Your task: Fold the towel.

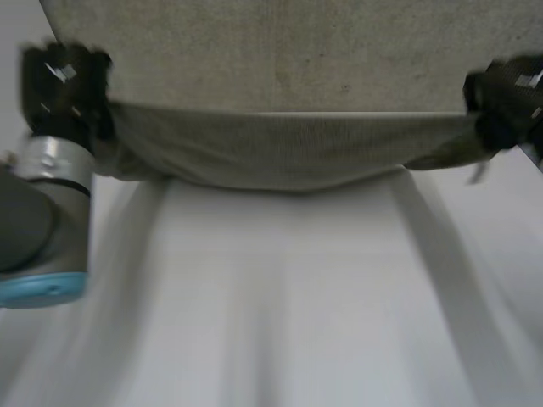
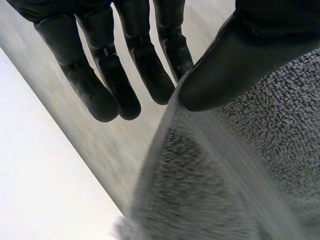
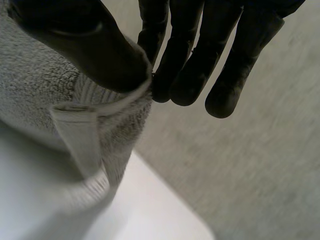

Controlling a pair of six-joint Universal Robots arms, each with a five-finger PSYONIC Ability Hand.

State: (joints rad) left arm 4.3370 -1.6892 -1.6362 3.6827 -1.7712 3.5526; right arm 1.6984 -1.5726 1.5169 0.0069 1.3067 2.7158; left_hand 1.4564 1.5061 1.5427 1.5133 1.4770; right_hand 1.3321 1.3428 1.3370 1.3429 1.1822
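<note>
A grey towel (image 1: 288,51) hangs in the air over the white table (image 1: 280,297). It is raised and sags between my two hands. My left hand (image 1: 64,85) holds the left corner and my right hand (image 1: 505,97) the right corner. In the left wrist view the thumb (image 2: 235,65) presses the towel (image 2: 225,175) edge against the fingers (image 2: 145,65). In the right wrist view the thumb (image 3: 90,45) pinches the towel (image 3: 35,90) corner, with its sewn loop (image 3: 75,135), against the fingers (image 3: 185,65).
Bare white table stretches from the raised towel to the near side. My left arm's grey joint with its light-blue cap (image 1: 42,220) stands at the near left. The towel hangs from both hands (image 3: 260,160).
</note>
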